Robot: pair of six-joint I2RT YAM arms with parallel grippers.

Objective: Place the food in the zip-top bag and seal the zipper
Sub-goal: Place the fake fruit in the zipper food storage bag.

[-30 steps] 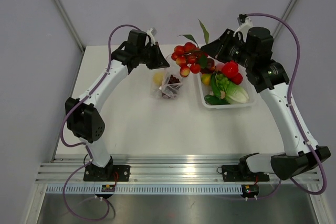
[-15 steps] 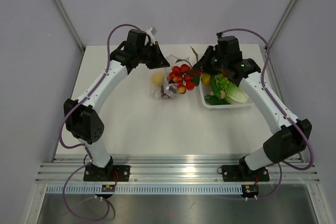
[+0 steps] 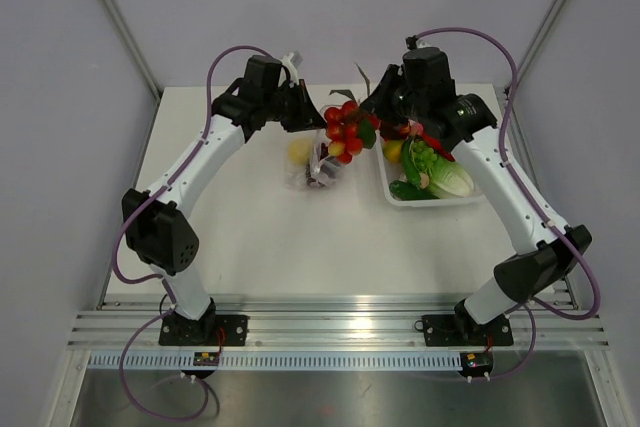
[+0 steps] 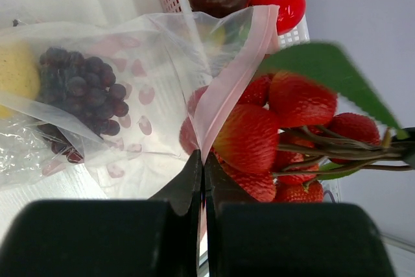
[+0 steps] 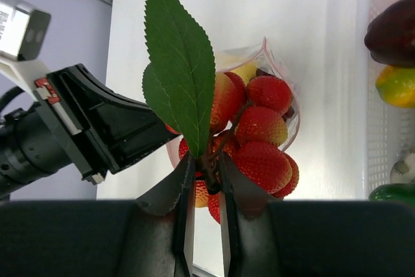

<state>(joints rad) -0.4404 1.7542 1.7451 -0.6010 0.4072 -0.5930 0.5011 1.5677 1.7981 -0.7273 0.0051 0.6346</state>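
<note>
Pinching the zipper strip (image 4: 237, 76), the left end effector (image 4: 202, 160) is clenched on the bag (image 3: 318, 165) mouth edge. Bag lies on the desk (image 3: 280, 237): thin limp film, likely slippery, lemon (image 4: 16, 69) and grapes (image 4: 81, 89) inside. Right end effector (image 5: 204, 173) grips the berry cluster (image 5: 259, 141) by its stem, over the mouth. Cluster looks light but bulky, so the stem is the best hold. Other food sits in the basket (image 3: 437, 203).
</note>
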